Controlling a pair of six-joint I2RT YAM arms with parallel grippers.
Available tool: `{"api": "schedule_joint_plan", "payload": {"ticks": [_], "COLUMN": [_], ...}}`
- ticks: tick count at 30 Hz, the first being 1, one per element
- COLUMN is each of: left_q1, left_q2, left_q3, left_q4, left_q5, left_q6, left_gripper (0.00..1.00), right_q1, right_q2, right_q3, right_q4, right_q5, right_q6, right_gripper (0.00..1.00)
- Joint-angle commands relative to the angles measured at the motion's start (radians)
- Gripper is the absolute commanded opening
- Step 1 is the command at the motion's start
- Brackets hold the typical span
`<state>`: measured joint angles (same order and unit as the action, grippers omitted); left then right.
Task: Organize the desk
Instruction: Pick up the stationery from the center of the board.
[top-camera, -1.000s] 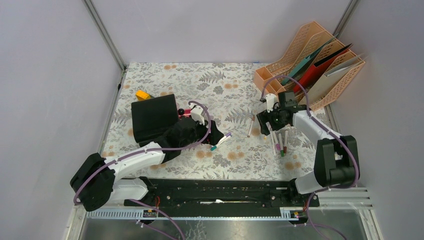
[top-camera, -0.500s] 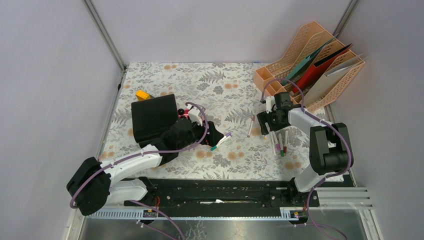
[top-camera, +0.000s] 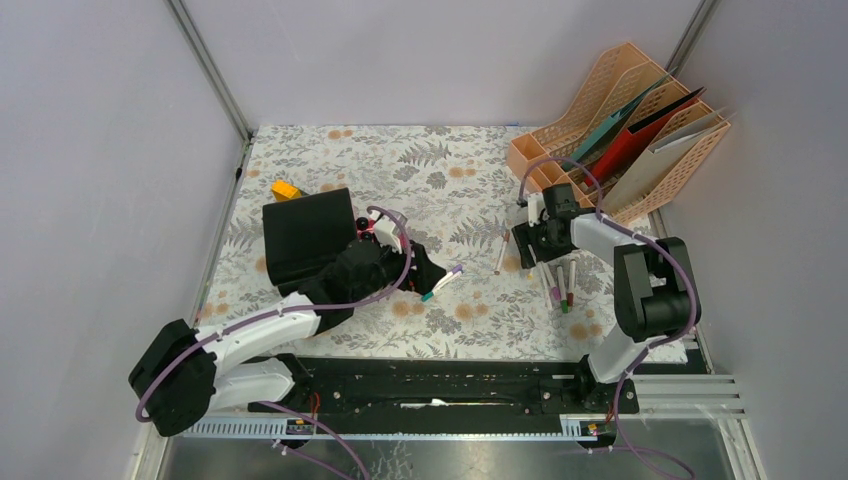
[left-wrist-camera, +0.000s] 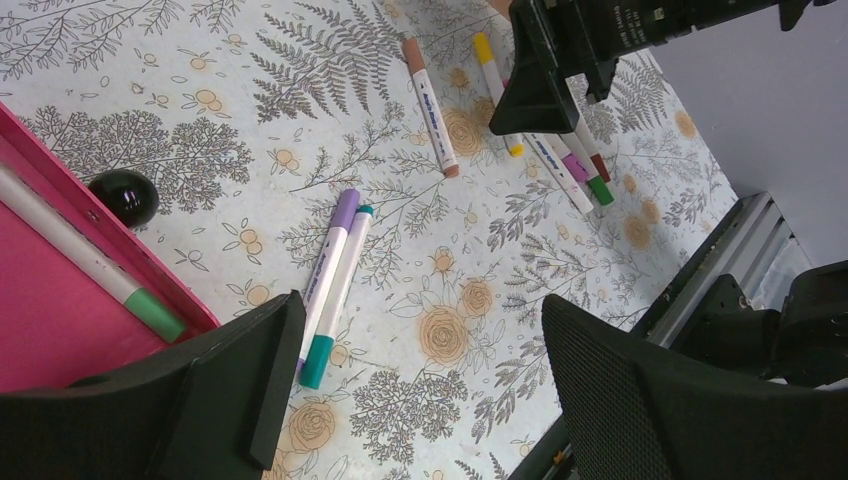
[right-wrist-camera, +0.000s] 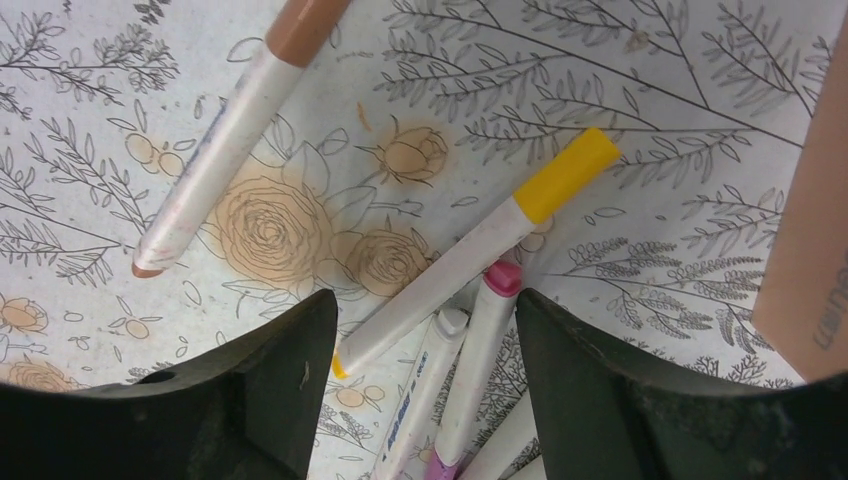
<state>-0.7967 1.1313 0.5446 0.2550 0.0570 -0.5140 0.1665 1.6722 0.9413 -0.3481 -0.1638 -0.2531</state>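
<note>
Black fingers first: our left tool (left-wrist-camera: 420, 310) is spread wide and grips nothing. Just under it a purple-capped marker (left-wrist-camera: 332, 250) and a teal-capped marker (left-wrist-camera: 338, 300) lie side by side, touching, flat on the desk (top-camera: 440, 150). All of this is well apart from the peach file rack (top-camera: 640, 130), far off to that rack's left.

Over to our right tool (right-wrist-camera: 422, 300), low over the cloth, just in front of the rack's near left corner. Its jaws stand apart with nothing clamped. A yellow-capped marker (right-wrist-camera: 470, 250) lies slanted on the cloth in the gap between them, and a pink-capped marker (right-wrist-camera: 480, 350) lies right against it. A brown-capped marker (right-wrist-camera: 230, 130) lies by itself, a little further from the rack.

Widening out, a black case (top-camera: 305, 235) lies across from the rack, beyond our left tool. The desk itself, pale cloth with grey ferns and orange flowers, carries the rack on its far right corner and runs under both arms.
</note>
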Motion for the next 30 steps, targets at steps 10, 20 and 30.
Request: {"api": "schedule_joint_plan", "payload": {"ticks": [10,20,30], "left_q1": [0.003,0.002,0.002], "left_q2": [-0.099,-0.105,-0.149], "left_q3": [-0.047,-0.052,-0.042], "left_q4": [0.043,0.046,-0.005], "left_q5": [0.019,0.03,0.011], "left_q6": [-0.014,-0.025,-0.006], "left_gripper": [0.94,0.99,0.99], "right_q1": [0.115,0.165,0.218], "right_q2": [0.06,0.085,0.133], "right_q3": [0.03,0.039,0.076], "right_q4": [0.012,0.009,0.009], "right_q5": [0.047,0.08,0.139], "right_q6": [-0.034,-0.069,-0.096], "right_gripper": [0.61,0.77,0.61]}}
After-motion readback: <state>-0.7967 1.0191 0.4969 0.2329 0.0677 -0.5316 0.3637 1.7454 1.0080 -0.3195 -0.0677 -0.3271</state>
